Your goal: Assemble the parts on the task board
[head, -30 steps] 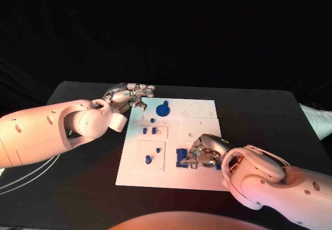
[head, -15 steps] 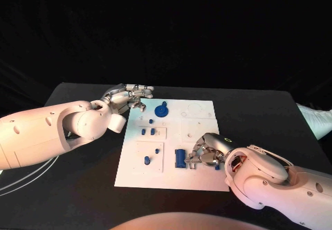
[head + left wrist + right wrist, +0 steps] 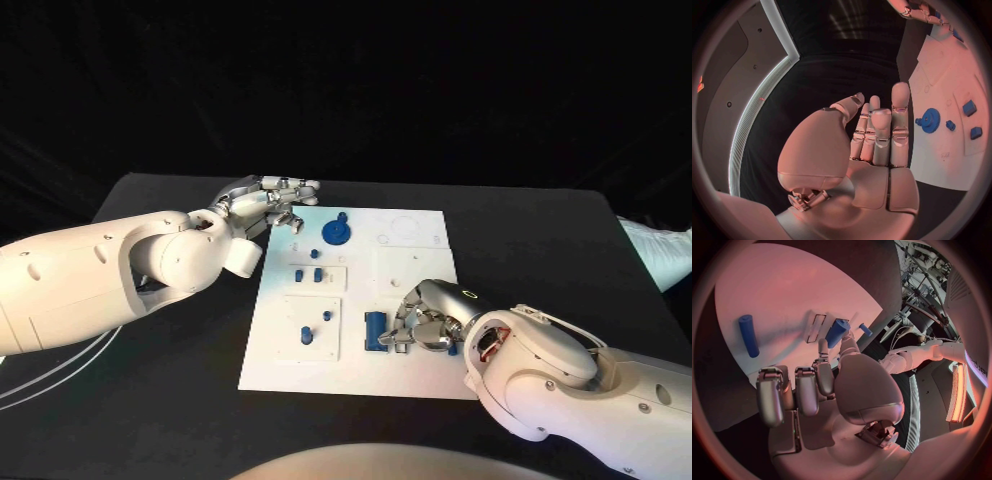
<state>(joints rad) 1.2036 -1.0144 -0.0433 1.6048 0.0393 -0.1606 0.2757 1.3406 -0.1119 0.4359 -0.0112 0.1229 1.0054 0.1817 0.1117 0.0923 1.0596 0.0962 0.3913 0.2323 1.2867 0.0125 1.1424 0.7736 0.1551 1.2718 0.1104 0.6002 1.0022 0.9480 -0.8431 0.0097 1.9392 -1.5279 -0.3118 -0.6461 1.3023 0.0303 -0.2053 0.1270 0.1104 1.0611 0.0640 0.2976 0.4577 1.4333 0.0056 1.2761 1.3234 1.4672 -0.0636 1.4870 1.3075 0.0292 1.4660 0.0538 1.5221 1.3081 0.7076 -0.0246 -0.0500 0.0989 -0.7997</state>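
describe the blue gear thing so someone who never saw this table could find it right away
Start at the white task board in the middle of the black table. Go to its far end, near the left hand, which hovers open beside that corner. The blue gear lies there: round and toothed, unlike the small blocky or cylindrical blue parts nearer the robot.

Head camera looks down; wrist cameras closely share the task board (image 3: pixel 353 300).
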